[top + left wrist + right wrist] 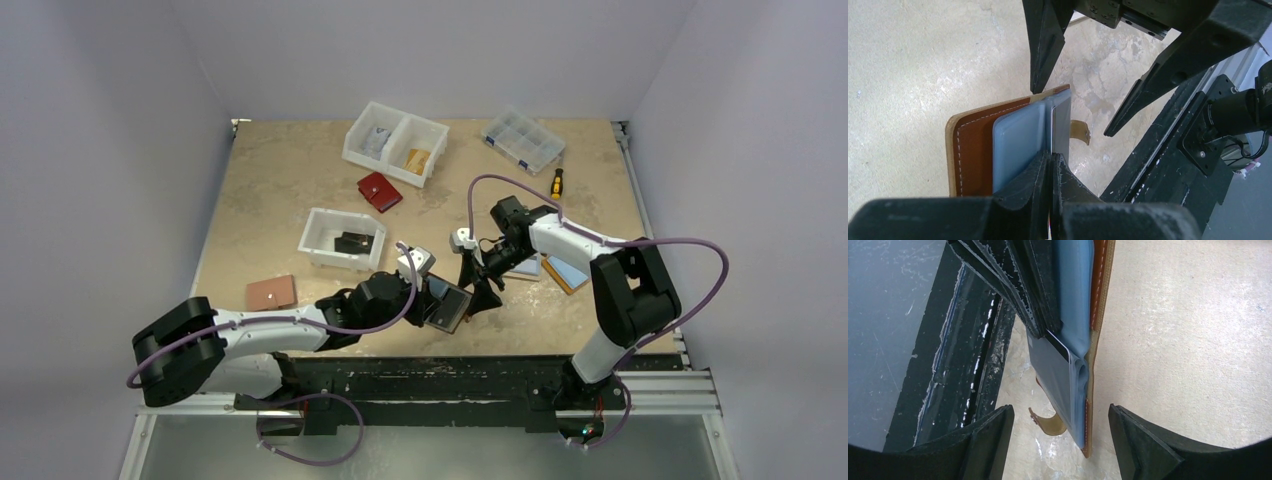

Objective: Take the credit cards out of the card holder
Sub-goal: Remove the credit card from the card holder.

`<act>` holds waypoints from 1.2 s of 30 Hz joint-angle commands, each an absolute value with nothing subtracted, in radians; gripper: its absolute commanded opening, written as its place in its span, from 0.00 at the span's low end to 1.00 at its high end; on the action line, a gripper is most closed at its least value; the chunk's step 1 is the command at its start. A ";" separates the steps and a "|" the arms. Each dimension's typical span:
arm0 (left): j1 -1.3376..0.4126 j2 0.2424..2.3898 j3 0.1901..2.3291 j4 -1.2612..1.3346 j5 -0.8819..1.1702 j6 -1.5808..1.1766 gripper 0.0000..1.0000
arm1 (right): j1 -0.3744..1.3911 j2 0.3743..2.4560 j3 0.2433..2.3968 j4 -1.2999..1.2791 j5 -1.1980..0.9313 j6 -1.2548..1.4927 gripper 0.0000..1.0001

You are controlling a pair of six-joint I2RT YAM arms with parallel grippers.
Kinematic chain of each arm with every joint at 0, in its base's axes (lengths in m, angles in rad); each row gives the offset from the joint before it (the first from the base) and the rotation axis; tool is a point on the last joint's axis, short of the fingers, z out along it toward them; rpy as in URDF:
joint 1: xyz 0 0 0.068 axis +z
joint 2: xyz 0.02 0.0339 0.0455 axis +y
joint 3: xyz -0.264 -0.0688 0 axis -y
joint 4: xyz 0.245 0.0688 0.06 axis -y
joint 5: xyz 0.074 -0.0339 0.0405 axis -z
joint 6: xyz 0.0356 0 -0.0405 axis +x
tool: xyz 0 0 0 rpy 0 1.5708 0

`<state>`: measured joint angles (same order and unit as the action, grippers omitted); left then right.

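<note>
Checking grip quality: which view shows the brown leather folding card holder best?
Left wrist: the brown stitched-leather card holder faces the camera, light-blue sleeves fanned, pinched in the shut left gripper. The right wrist sees it edge-on, ahead of the open right gripper. The top view shows only a small dark shape between the grippers.

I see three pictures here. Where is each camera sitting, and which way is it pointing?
Top external: fixed above and behind the robot, looking down at the table; the left arm and right arm show whole.
Left wrist: on the left arm, looking along its left claw, shut on the card holder; the open right claw faces it.
Right wrist: on the right arm, looking past its own open fingers at that holder.
Shared: both wrist views show the holder's blue panel.
</note>
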<state>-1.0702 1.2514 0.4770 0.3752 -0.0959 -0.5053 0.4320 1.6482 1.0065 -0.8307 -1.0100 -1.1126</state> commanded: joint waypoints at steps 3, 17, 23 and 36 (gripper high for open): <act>-1.081 1.251 0.530 0.421 -0.081 -0.470 0.00 | 0.434 1.654 1.033 -0.843 -0.997 -1.143 0.76; -1.089 1.228 0.531 0.409 -0.095 -0.468 0.00 | 0.434 1.655 1.035 -0.878 -0.997 -1.192 0.70; -1.091 1.217 0.533 0.408 -0.100 -0.464 0.00 | 0.437 1.671 1.045 -0.914 -0.995 -1.233 0.64; -1.097 1.183 0.529 0.399 -0.101 -0.453 0.00 | 0.454 1.685 1.048 -0.897 -0.964 -1.213 0.50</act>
<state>-1.0893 1.2186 0.4866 0.3656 -0.0933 -0.4763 0.4473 1.6814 1.0134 -0.8902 -0.9726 -1.1976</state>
